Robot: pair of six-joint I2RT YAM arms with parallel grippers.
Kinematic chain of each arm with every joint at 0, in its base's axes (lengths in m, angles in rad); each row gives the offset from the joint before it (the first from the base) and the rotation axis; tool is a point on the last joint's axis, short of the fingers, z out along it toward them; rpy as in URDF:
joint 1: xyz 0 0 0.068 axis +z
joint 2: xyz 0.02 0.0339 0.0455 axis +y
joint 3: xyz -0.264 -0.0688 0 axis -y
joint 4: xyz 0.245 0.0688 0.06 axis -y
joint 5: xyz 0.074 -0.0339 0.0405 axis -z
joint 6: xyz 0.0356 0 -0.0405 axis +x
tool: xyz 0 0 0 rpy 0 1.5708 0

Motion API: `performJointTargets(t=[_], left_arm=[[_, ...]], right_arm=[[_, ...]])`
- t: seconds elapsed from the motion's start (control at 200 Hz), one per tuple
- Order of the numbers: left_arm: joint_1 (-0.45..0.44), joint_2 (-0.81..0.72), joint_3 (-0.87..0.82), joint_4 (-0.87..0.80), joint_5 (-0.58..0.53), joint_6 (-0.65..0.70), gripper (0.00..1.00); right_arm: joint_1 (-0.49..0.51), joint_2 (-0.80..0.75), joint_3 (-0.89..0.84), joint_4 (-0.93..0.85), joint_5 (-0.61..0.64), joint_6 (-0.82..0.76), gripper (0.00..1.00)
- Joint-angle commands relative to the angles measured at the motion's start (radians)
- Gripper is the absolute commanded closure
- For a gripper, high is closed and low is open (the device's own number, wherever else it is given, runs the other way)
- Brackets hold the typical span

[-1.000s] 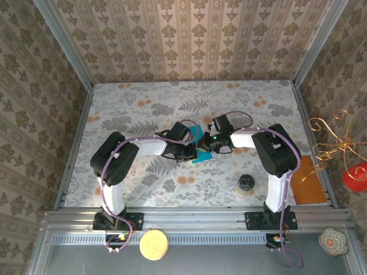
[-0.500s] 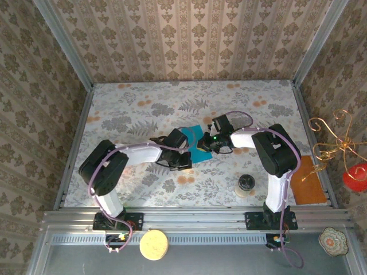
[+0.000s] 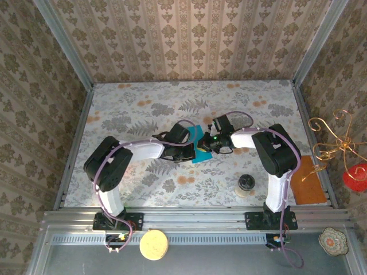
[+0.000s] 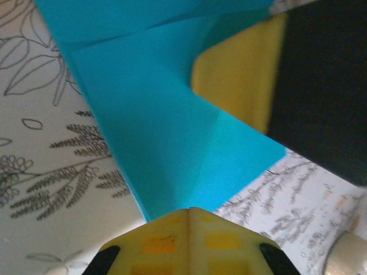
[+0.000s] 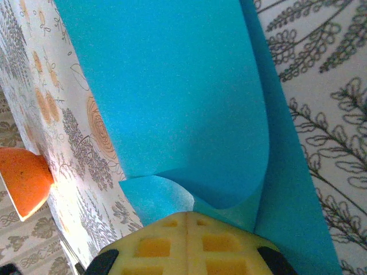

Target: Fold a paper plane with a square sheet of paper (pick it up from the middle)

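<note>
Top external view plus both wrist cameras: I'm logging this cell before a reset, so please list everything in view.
square sheet of paper: one, teal-blue, partly folded, mid-table between the grippers
table: one, floral-patterned cloth, centre
jar: one, dark lid, near right of the table
flat sheet: one, orange-brown, on the table's near right corner
round disc: one, yellow, near ledge, left of centre
wire ornament: one, gold, far right
round object: one, red, right edge of the view
small dish: one, patterned, near right corner
left gripper: one, yellow pads, shut, tips at the paper
right gripper: one, yellow pads, shut on the paper
</note>
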Motion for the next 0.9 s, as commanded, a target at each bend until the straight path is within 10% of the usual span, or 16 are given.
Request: performJointTargets(t=[0.0, 0.895], left_arm=[[0.005, 0.025, 0.047, 0.022, -0.025, -0.012, 1.0], [-0.013, 0.056, -0.041, -0.027, -0.049, -0.097, 1.0]], right_arm=[[-0.01, 0.064, -0.049, -0.114, 0.103, 0.014, 0.95], [0.03, -0.036, 0.044, -0.207, -0.056, -0.119, 0.92]])
